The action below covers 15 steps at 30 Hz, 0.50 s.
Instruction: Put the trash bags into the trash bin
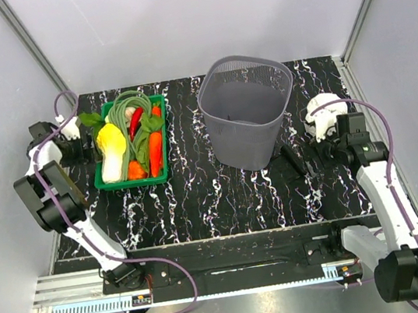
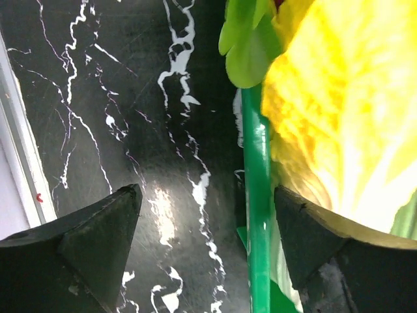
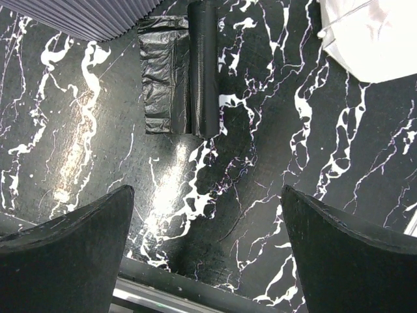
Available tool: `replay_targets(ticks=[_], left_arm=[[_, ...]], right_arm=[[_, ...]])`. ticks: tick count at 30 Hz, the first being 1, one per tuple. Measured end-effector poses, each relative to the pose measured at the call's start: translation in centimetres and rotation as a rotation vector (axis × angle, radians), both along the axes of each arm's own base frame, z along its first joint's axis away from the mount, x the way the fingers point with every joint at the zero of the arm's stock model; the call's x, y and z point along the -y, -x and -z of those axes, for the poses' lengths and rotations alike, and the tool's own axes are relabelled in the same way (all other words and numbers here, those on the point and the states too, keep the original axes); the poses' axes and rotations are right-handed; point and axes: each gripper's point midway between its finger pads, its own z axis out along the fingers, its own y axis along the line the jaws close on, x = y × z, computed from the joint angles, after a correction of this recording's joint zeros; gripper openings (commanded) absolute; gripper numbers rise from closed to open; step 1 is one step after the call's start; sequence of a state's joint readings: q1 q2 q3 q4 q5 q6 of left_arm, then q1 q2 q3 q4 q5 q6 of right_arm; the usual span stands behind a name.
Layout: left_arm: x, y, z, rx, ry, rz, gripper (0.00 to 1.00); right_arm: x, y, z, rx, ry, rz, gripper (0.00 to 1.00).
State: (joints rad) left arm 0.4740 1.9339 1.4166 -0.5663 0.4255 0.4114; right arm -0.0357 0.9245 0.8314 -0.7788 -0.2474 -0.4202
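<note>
Right gripper [image 3: 207, 192] fingers [image 3: 65, 261] fill the bottom corners of the right wrist view. They are spread wide with only bare marble table [image 3: 273, 215] between them, so this gripper holds nothing. Just beyond them lie the bags [image 3: 179, 78]: one flat, folded, wrinkled black piece with a tight black roll of film touching its right side. The bags rest on the table near the foot of the bin [image 3: 85, 16], whose grey mesh wall shows at the upper left. A white cloth [image 3: 371, 36] sits at the upper right, apart from the bags.

From above, the bin [image 1: 248, 111] stands upright at the middle of the table, and the bags [image 1: 295, 163] lie to its right, between it and the right gripper [image 1: 309, 159].

Left gripper [image 2: 207, 189] is also wide open and holds nothing. It hovers at the left edge of the crate [image 2: 257, 195], whose green rim runs up between the fingers, close to the right one. A yellow cabbage [image 2: 339, 117] lies inside the crate. The crate stands well left of the bin.
</note>
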Motion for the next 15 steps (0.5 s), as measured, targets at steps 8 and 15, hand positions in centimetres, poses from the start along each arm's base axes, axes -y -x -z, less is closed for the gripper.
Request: replay_targets(ticks=[8,15], left_arm=[[2.4,0.7,-9.3,0.184,-0.003,0.059,0.96],[5.5,2.3,-14.8,0.308,-0.002,0.152,0.96]], right_arm=[[-0.1,-0.7,3.4,-0.109,-0.006,-0.008,0.95],[0.0,-1.6,6.4,-0.164,0.002,-0.025,0.94]])
